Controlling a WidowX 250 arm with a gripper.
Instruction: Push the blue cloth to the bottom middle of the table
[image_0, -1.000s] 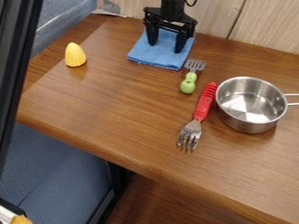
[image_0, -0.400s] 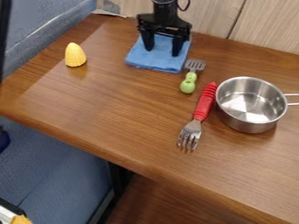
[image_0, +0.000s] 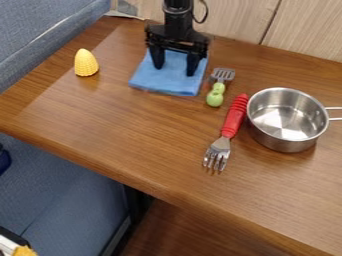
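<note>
Holding its fingers apart, the black hand (image_0: 175, 70) is standing on the blue cloth (image_0: 160, 83) near the back of the desk (image_0: 127, 130), probably pressing for drag. Red-handled fork (image_0: 234, 117) is lying off to one side, leaving a push lane. Desk is showing brown woodgrain; blue upholstery (image_0: 67, 185) is bordering, pale panelling (image_0: 240, 20) backing.

text: none legible | labels: none legible | numbers: none legible | signs: none legible
</note>
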